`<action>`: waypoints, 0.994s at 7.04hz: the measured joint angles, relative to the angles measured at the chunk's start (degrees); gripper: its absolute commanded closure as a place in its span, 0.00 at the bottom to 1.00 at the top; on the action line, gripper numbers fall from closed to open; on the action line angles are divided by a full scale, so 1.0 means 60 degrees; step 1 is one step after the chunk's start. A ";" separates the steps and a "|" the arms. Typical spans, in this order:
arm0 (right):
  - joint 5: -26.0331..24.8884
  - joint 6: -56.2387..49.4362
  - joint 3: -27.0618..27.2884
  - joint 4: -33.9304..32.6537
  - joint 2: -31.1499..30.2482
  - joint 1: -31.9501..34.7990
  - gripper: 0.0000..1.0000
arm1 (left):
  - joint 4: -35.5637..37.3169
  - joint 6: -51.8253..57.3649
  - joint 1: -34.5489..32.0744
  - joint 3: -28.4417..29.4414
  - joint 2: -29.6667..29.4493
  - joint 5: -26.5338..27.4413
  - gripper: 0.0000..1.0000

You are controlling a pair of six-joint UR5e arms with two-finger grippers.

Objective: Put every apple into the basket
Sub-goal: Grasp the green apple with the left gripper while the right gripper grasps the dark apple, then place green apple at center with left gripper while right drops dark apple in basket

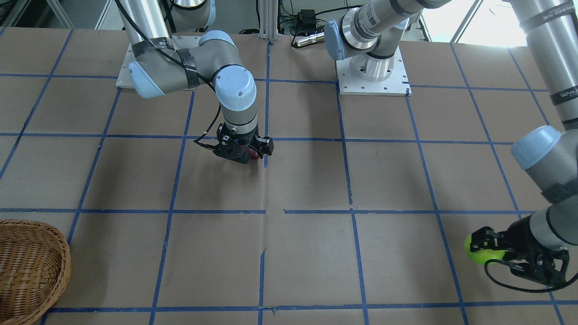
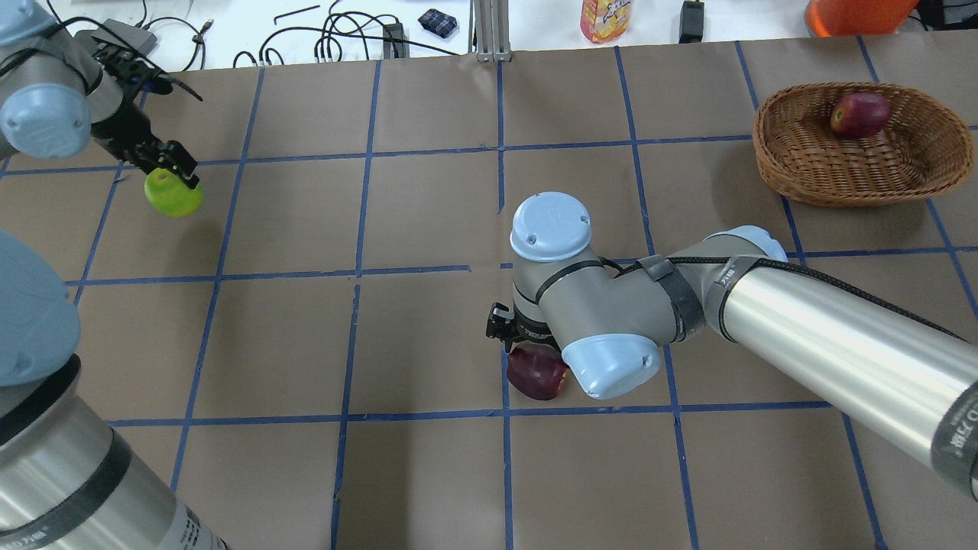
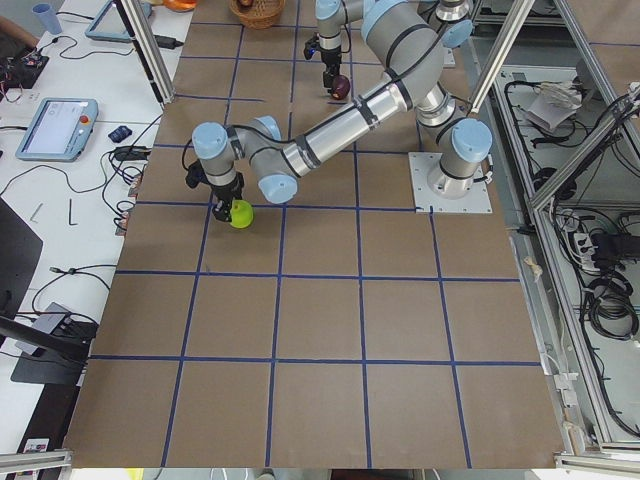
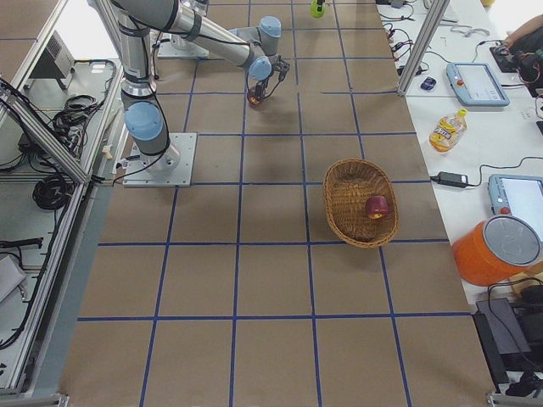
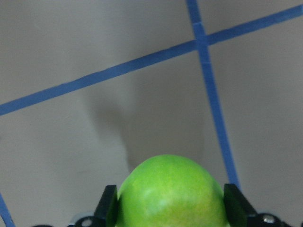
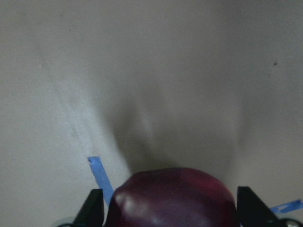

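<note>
1. The basket (image 2: 772,164) stood at the far right of the table in the overhead view, its longer axis running 9 to 3 o'clock. The red apple (image 2: 860,114) lay inside it.
2. The maroon apple (image 2: 536,372) sat near the table centre, between the open jaws of the right gripper (image 6: 171,208). It still rested on the paper.
3. The green apple (image 2: 174,192) was at the far left edge, gripped by the left gripper (image 5: 171,205), jaws closed on both flanks.
4. Controlling relation: from the maroon apple the basket lay at about 2 o'clock in the overhead view; from the green apple it lay at about 3 o'clock, well apart, across the full table width.
5. Judgement: the right arm was the nearer. Its carry should run first, toward 2 o'clock.
</note>
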 measured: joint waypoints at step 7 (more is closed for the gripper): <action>-0.0521 -0.4158 -0.1729 0.1960 -0.0484 -0.1748 1.00 | -0.2159 -0.4441 -0.2140 -0.0514 0.1355 -0.1144 1.00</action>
